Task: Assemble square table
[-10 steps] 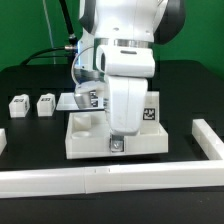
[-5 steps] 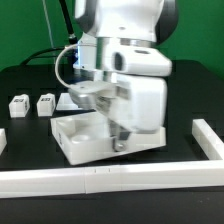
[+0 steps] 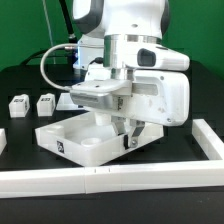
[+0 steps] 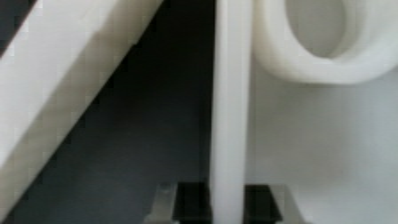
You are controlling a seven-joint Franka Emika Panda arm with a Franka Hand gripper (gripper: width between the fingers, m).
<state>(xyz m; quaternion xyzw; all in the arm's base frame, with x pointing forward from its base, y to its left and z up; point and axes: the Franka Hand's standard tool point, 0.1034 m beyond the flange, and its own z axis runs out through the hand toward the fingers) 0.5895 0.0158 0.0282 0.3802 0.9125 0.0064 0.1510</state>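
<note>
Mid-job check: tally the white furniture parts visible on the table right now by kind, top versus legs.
square table top: 1
leg blocks: 2
Total: 3 in view; the arm may hide others behind it.

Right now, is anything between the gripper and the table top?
Nothing visible. The gripper is shut on the table top itself: the wrist view shows the thin raised rim clamped between its fingers, with nothing else in the gap.
</note>
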